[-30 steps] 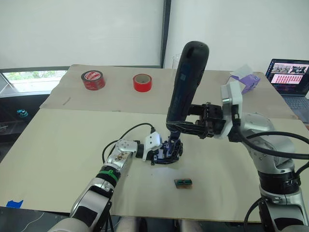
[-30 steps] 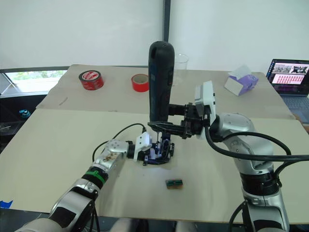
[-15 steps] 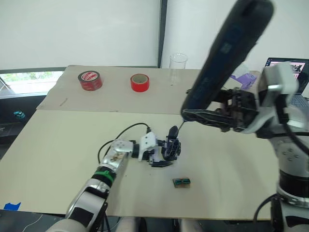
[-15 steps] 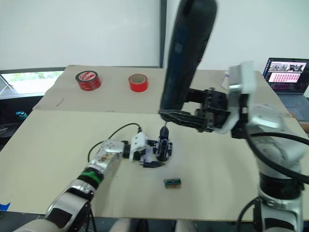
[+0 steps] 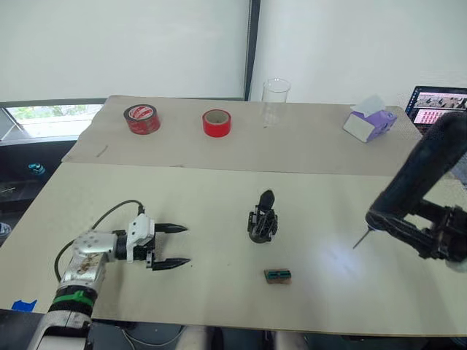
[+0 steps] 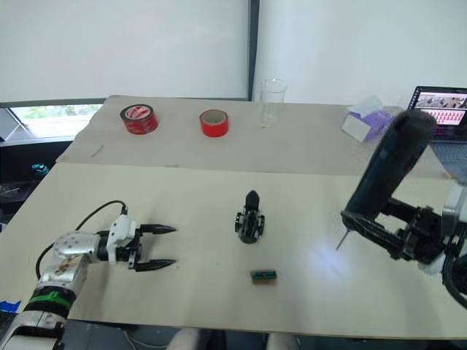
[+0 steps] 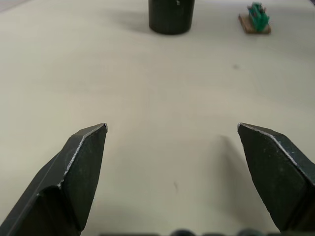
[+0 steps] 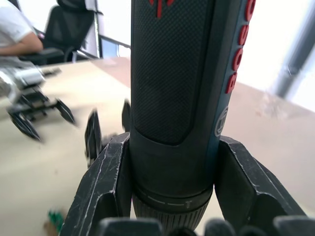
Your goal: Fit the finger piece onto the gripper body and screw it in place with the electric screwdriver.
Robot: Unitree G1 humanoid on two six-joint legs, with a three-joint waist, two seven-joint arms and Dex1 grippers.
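The gripper body stands alone mid-table, two black pointed fingers rising from it; no loose finger piece is in view. My left gripper moves open and empty just above the table, well to the left of the body, its tips pointing at it. The left wrist view looks between the spread fingers toward the body's dark base. My right gripper is shut on the electric screwdriver, held tilted over the table's right side. The screwdriver's thin bit points down-left, and a pale light spot lies on the table beside it.
A small green-and-brown block lies just in front of the gripper body. At the table's back are two red tape rolls, a clear cup, a tissue box and a laptop. A seated person shows beyond the table.
My left gripper let go of the gripper body and drew back to the left, open. The right gripper carried the screwdriver off the body, rightward and lower. The body now stands free.
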